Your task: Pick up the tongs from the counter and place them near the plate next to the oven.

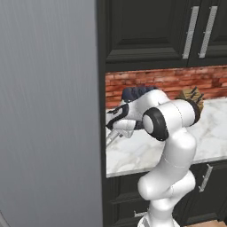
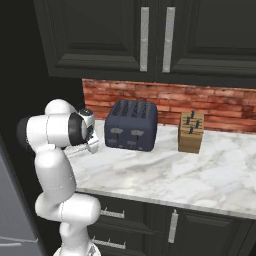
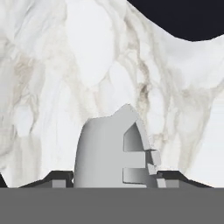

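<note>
gripped in the closed gripper (image 3: 114,186), the tongs (image 3: 111,153) are held above the counter's (image 3: 52,74) left end; stiff, light, slippery metal is judged.

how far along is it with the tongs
Pickup looks done: the tongs hang from the gripper above the counter, and the hand view shows grey metal between the jaws. Carrying is underway. Still left: setting them down by the plate near the oven.
</note>
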Robot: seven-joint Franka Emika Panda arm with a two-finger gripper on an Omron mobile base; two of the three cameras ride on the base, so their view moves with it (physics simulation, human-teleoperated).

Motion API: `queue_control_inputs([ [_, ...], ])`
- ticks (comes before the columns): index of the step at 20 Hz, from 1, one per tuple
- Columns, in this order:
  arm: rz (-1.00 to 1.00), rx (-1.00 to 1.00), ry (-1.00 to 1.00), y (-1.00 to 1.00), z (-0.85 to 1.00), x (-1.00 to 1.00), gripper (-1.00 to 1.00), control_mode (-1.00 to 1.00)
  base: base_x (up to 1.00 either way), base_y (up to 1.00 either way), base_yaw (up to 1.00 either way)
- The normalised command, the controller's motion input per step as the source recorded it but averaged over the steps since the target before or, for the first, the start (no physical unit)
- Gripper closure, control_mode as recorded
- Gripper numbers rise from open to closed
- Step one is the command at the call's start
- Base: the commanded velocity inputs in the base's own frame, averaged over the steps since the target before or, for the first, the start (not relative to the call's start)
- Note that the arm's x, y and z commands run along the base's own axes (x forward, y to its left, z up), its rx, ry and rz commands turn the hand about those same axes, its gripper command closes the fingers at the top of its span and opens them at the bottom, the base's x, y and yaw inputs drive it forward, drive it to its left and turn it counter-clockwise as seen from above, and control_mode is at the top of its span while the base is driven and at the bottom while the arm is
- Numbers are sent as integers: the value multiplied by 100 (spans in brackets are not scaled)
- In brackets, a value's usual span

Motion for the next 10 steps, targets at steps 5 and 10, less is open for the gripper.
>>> queue_control_inputs([
  [5,11,22,0,-29,39,-72,100,-100,0,0,0],
  [10,20,3,0,-27,47,-69,100,-100,0,0,0],
])
